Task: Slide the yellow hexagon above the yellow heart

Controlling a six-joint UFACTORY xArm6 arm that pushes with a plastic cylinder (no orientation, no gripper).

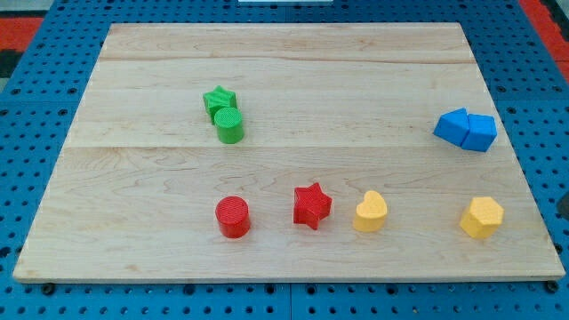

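The yellow hexagon (482,217) lies near the board's lower right corner. The yellow heart (370,212) lies to its left in the same row, well apart from it. My tip does not show clearly. Only a small dark shape (564,204) sits at the view's right edge, to the right of the hexagon and off the board, and I cannot tell whether it is the rod.
A red star (311,205) lies just left of the heart, and a red cylinder (233,217) further left. A green star (218,98) touches a green cylinder (229,125) at upper left. Two blue blocks (466,130) touch at the right. The wooden board (284,62) lies on blue pegboard.
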